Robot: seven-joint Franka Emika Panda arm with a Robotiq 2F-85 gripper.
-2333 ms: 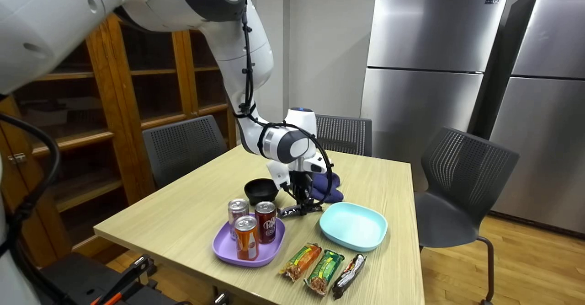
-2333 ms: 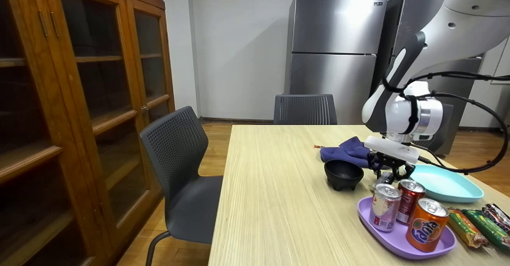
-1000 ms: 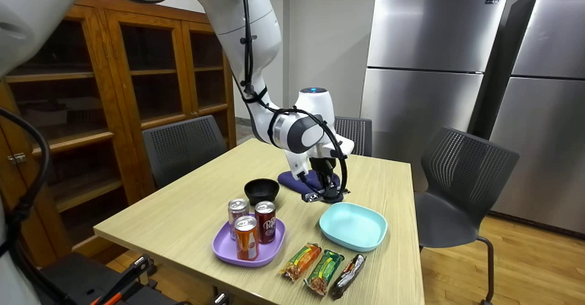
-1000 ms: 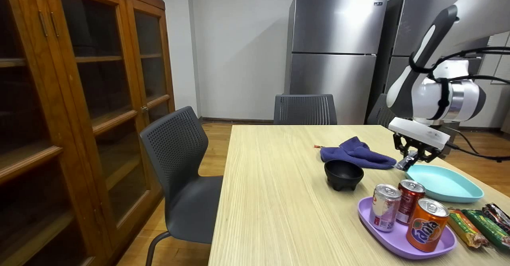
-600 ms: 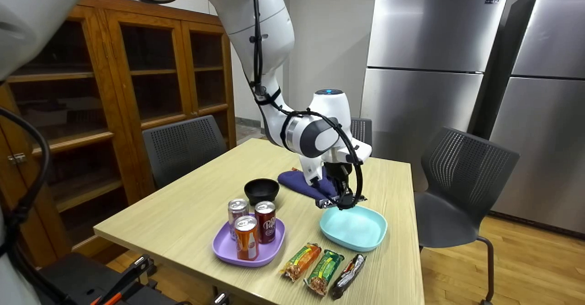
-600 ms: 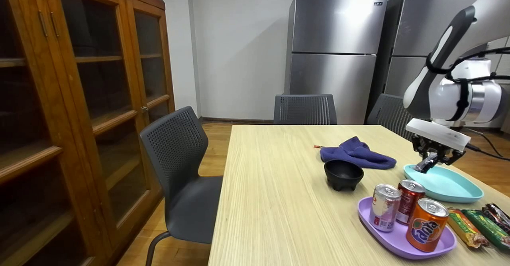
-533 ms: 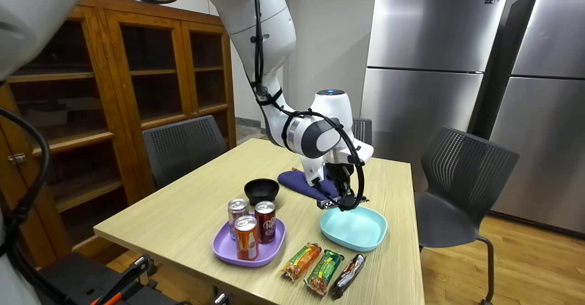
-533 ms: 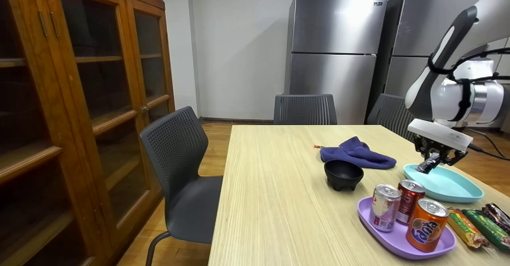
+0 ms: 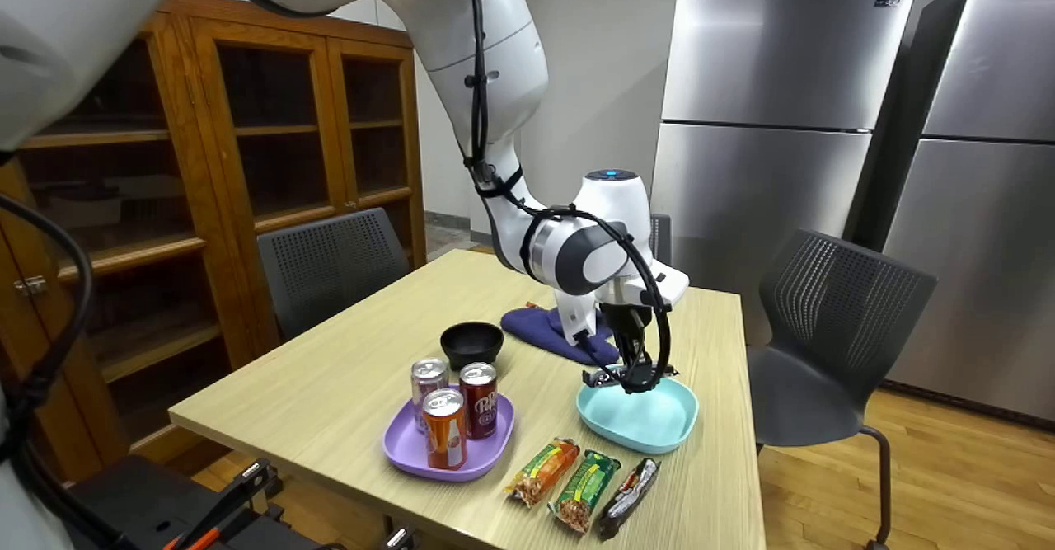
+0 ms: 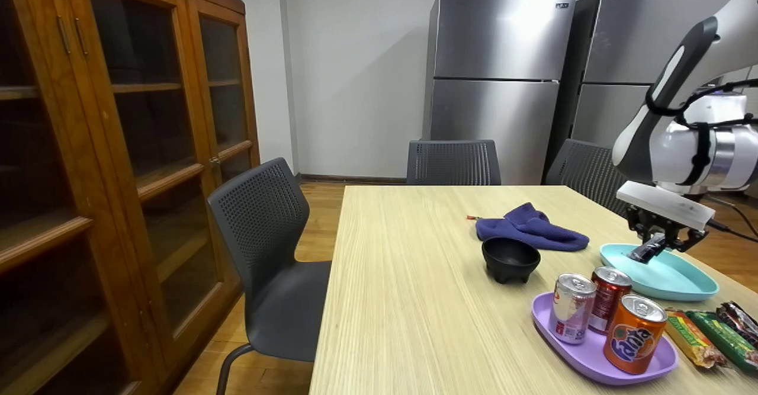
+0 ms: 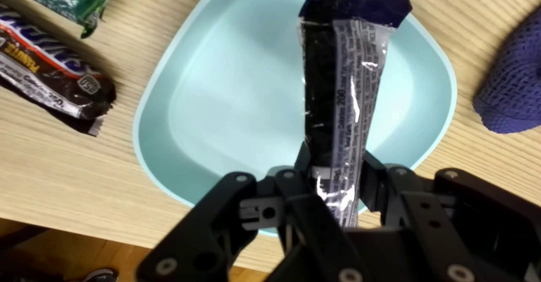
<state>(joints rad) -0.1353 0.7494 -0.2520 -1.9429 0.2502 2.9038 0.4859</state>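
A gripper (image 11: 337, 173) is grasping a dark wrapped bar (image 11: 338, 91), holding it above a turquoise tray (image 11: 236, 87) (a Snickers bar (image 11: 48, 70) is lying nearby), a crumpled purple cloth (image 11: 515, 81) is resting opposite

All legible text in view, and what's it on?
"Fanta": orange can.
"Calories 200": dark bar in the claw.
"Total Carb": dark bar.
"Calories 250": brown bar.
"PEANUT": brown bar.
"10": rightmost fridge.
"Dr Pepper", probably: dark red can.
Other print: too small, blurred or cut off.
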